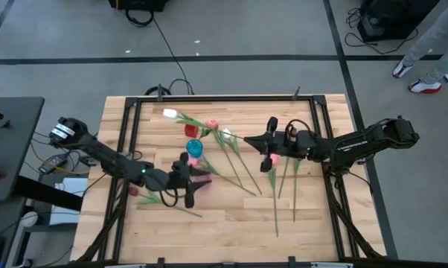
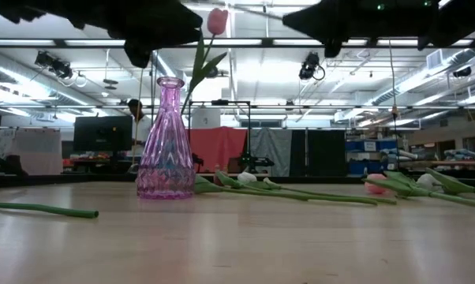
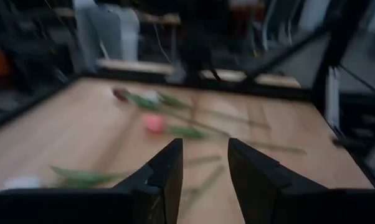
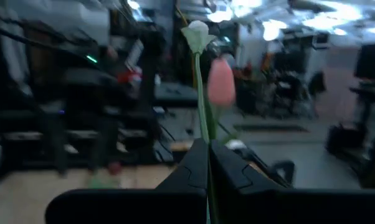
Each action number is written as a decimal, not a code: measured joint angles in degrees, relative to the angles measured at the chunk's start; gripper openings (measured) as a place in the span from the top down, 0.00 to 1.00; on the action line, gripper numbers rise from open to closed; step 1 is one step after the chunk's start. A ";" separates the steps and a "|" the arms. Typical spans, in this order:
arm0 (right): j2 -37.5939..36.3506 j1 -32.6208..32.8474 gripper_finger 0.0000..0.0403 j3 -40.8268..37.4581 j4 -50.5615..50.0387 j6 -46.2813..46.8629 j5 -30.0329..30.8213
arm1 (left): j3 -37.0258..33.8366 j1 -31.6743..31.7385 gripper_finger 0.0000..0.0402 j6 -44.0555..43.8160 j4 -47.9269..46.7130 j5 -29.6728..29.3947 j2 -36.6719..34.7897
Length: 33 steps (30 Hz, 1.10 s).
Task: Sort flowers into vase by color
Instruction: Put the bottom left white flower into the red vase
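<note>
My right gripper (image 1: 266, 141) reaches in from the table's right, raised and shut on a flower (image 4: 197, 34) with a pale head. My left gripper (image 3: 205, 168) hangs open beside the purple vase (image 2: 167, 142), nothing between its fingers. A red vase (image 1: 191, 130) and a teal vase (image 1: 194, 149) stand behind the purple one. A pink tulip (image 2: 216, 20) rises upright past the purple vase, its foot hidden. More flowers (image 1: 276, 186) lie flat on the wood, among them a pink head (image 1: 272, 158) and a white one (image 1: 170, 113). My right gripper pinches the flower's thin green stem (image 4: 206, 134) between its two shut fingers. The fingers come roughly level from the table's right. The stem rises from the fingertips with the head up, lifted clear of the table.
A black frame (image 1: 131, 134) runs round the wooden table. One flower (image 2: 40, 209) lies apart at the near left. Bare wood spreads along the near edge (image 1: 224, 238). A person's legs (image 1: 425, 67) show on the floor at the far right.
</note>
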 joint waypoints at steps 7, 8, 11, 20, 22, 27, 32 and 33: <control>0.00 1.39 0.98 0.00 3.89 0.26 -4.20 | -0.41 3.64 0.67 10.57 15.50 0.28 0.00; 0.00 1.75 0.98 0.00 4.11 0.26 -4.73 | -0.14 3.96 0.67 12.01 17.22 0.46 0.00; 0.00 2.73 0.98 0.00 4.56 0.26 -5.52 | 0.51 4.39 0.67 15.87 21.24 0.62 0.00; 0.00 3.54 0.98 0.00 4.30 -0.74 -8.30 | 3.25 4.98 0.67 20.48 23.45 4.33 0.00; 0.00 3.58 0.98 -0.02 4.02 -1.15 -8.91 | 3.62 4.98 0.67 21.15 23.51 4.34 0.00; 0.00 3.57 0.98 0.00 3.91 -1.58 -10.28 | 4.41 5.78 0.67 21.04 23.71 4.42 0.00; 0.00 3.56 0.98 -0.02 3.46 -1.66 -11.09 | 4.45 6.49 0.67 19.88 25.55 4.56 0.00; 0.00 3.56 0.98 -0.02 3.14 -1.68 -11.09 | 4.45 6.49 0.67 19.92 25.85 4.68 0.00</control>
